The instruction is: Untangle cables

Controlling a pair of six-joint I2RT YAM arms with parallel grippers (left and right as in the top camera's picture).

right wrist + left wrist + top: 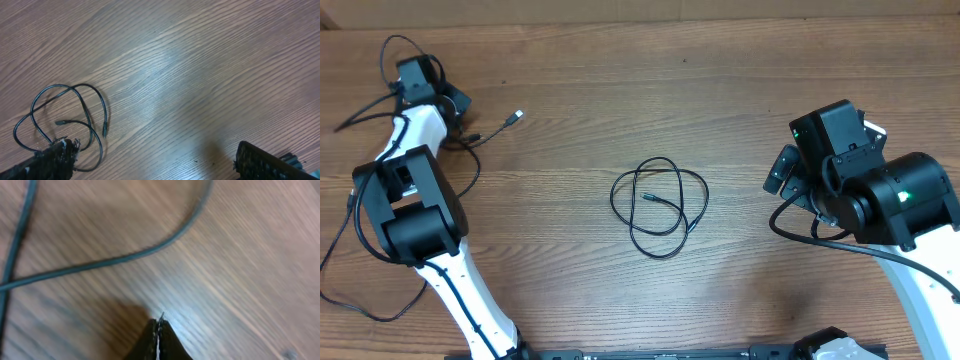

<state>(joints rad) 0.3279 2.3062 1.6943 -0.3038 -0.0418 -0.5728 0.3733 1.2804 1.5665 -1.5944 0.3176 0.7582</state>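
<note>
One thin black cable lies coiled in loose loops at the table's middle, both plug tips inside or beside the coil; it also shows in the right wrist view. A second thin cable with a silver plug tip lies at the far left, next to my left gripper. In the left wrist view the left gripper is shut close above the wood, and a stretch of cable curves past just ahead of it, apart from the tips. My right gripper is open and empty, to the right of the coil.
The wooden table fills the views. Thicker black robot cables loop off the left arm along the left edge. The right arm's body stands at the right side.
</note>
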